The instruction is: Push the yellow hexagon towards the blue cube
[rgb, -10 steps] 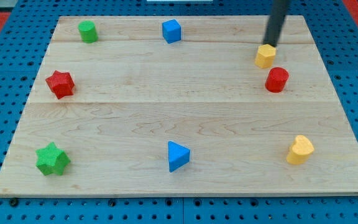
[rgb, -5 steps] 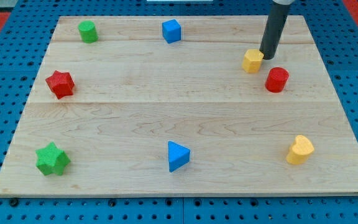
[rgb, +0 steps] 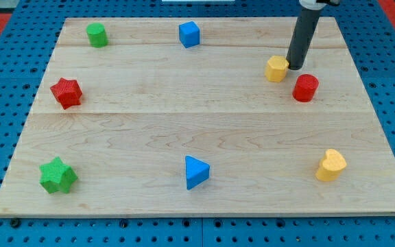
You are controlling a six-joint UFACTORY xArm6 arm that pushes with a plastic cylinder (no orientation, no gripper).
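The yellow hexagon [rgb: 276, 68] lies on the wooden board at the upper right. The blue cube [rgb: 189, 33] sits near the view's top edge, left of the hexagon and well apart from it. My tip [rgb: 295, 66] is just right of the yellow hexagon, touching or almost touching its right side. The rod rises from the tip towards the view's top.
A red cylinder [rgb: 306, 88] stands just below and right of my tip. A green cylinder [rgb: 97, 34] is at the top left, a red star [rgb: 66, 92] at the left, a green star [rgb: 57, 175] at the bottom left, a blue triangle [rgb: 196, 171] at the bottom middle, a yellow heart [rgb: 331, 165] at the bottom right.
My tip moved level along the hexagon's right side. The yellow hexagon slid left and slightly down, away from the red cylinder. Little has moved in the last half second.
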